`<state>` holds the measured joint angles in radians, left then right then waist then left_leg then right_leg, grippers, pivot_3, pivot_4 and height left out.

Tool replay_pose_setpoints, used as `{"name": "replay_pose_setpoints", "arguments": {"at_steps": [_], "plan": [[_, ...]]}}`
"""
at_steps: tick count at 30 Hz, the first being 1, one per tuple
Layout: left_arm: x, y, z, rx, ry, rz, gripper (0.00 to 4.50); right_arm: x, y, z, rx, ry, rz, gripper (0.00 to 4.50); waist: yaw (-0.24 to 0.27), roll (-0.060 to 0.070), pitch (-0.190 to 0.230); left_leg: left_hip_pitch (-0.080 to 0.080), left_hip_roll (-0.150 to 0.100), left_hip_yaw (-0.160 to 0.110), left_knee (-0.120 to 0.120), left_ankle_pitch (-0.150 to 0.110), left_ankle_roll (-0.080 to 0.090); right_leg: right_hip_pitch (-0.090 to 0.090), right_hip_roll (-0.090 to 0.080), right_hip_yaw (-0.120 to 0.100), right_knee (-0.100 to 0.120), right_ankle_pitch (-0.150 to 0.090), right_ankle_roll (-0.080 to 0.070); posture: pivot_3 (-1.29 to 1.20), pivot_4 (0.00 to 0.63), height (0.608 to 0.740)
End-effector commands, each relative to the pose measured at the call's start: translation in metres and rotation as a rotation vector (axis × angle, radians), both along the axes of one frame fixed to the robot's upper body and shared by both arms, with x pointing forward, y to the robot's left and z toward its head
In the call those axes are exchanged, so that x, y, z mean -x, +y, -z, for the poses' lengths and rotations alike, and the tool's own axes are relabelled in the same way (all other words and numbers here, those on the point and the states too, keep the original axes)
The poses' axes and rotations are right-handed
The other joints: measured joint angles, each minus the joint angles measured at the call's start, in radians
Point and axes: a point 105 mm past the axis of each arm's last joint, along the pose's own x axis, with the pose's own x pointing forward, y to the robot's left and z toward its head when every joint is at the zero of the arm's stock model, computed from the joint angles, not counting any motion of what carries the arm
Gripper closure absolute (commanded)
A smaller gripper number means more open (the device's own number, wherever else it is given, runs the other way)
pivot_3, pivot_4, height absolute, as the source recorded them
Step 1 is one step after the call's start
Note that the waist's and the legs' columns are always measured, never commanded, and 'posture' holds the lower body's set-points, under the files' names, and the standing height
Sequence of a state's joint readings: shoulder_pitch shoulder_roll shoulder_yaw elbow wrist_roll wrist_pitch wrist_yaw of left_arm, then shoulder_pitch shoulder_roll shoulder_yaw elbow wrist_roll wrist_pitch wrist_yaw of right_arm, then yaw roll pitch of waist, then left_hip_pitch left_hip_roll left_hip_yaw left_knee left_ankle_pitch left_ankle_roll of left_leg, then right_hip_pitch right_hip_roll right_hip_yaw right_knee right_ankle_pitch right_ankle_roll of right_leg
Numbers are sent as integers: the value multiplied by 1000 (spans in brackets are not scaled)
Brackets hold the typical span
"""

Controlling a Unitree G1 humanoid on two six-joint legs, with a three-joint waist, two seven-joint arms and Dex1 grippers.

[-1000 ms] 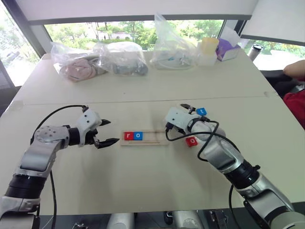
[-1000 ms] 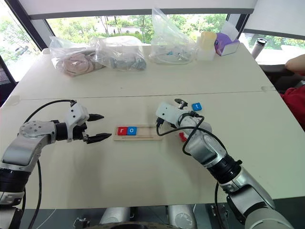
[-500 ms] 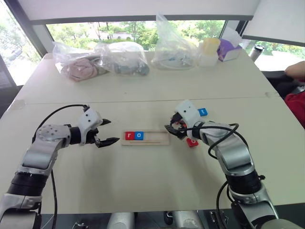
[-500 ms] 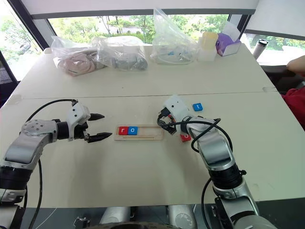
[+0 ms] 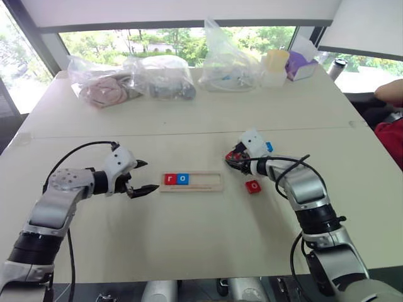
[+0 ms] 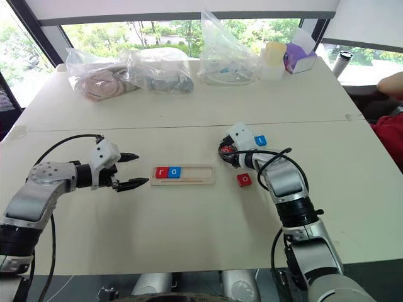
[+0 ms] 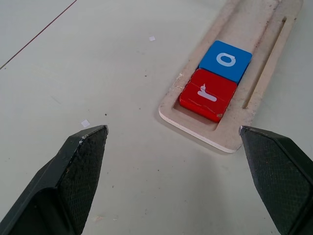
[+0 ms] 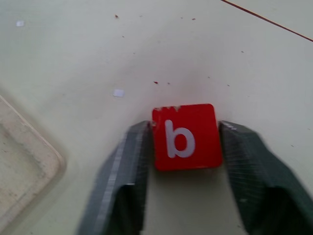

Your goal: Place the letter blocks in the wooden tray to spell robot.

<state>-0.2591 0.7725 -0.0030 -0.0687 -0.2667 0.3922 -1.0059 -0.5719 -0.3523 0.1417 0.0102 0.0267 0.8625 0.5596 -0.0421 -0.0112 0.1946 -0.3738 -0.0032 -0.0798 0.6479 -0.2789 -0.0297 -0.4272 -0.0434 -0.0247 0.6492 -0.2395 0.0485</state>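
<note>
Wooden tray (image 5: 191, 182) lies lengthwise left–right on tabletop (image 5: 189, 233), r and o at its left end. Right pincer (image 8: 183, 147) clamps red b block (image 8: 185, 136) just right of tray. Left pincer (image 7: 171, 142) wide, empty.

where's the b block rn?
The red b block sits between the right gripper's fingers, which are shut on it, just off the right end of the wooden tray, with the loose red o block nearby on the table.
</note>
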Motion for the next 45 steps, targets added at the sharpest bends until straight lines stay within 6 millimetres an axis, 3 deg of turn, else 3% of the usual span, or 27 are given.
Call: {"name": "replay_pose_setpoints", "arguments": {"at_steps": [1,3,5,8,16,18,21,23,29,31,36,40,42,45], "plan": [[1,0,-13,11,-44,-3,0,-1,4,-9,-20,-32,7,3325,0,0,0,0,0,0,0,0,0,0,0,0,0,0,0,0,150,740],[2,-4,-14,18,-52,13,0,-2,-1,-16,-28,-69,59,3325,0,0,0,0,0,0,0,0,0,0,0,0,0,0,0,0,150,740],[4,-10,-19,18,-75,50,0,2,-19,-36,-43,-149,219,3325,2,0,0,0,0,0,0,0,0,0,0,0,0,0,0,0,150,740],[9,-16,-25,-6,-84,100,0,31,-40,-48,-51,-180,394,3325,16,0,0,-2,0,-1,-1,0,0,-1,-1,1,0,0,0,0,150,740],[15,-22,-49,22,-74,147,0,82,-76,-40,-51,-111,715,3325,28,0,0,-2,0,-1,-1,0,-1,-1,-1,0,-1,-1,-1,0,150,740],[15,-24,-55,50,-72,145,0,90,-81,-32,-60,-73,763,3325,27,0,0,-1,0,-1,-1,0,-1,-1,0,0,-1,-2,0,0,150,740],[10,-46,-74,165,-85,189,0,98,-87,-2,-92,47,844,3325,30,0,0,-1,0,-1,-1,0,-1,0,0,0,-1,-3,3,0,150,740],[12,-56,-77,192,-70,229,0,96,-87,4,-110,64,858,3325,28,0,0,-1,0,-2,0,0,-1,1,0,-1,-1,-3,4,0,150,740],[14,-69,-74,179,-52,284,0,84,-86,-5,-83,12,836,190,10,0,0,0,0,0,-1,0,-1,0,1,1,-1,-2,3,0,150,740],[14,-69,-74,177,-51,285,0,83,-91,-11,-56,-8,842,85,8,0,0,0,0,0,-1,0,-1,0,1,1,-1,-2,3,0,150,740],[16,-67,-72,165,-29,300,0,80,-93,-45,-45,-94,712,85,5,0,0,0,0,0,-1,0,-1,0,1,1,-2,-3,4,0,150,740],[27,-72,-72,170,20,374,0,76,-78,-75,-117,-149,333,85,4,0,0,-1,-1,0,-1,0,-1,0,1,1,-2,-4,5,0,150,740],[38,-73,-63,100,57,445,0,80,-87,-70,47,-173,126,85,6,0,0,-1,-1,0,-1,0,-1,0,1,1,-2,-4,5,0,150,740],[52,-75,-56,33,106,543,0,89,-110,-44,233,-81,-198,85,17,-1,1,-1,-2,1,-2,0,0,2,0,0,-5,-6,8,0,150,740]]}}
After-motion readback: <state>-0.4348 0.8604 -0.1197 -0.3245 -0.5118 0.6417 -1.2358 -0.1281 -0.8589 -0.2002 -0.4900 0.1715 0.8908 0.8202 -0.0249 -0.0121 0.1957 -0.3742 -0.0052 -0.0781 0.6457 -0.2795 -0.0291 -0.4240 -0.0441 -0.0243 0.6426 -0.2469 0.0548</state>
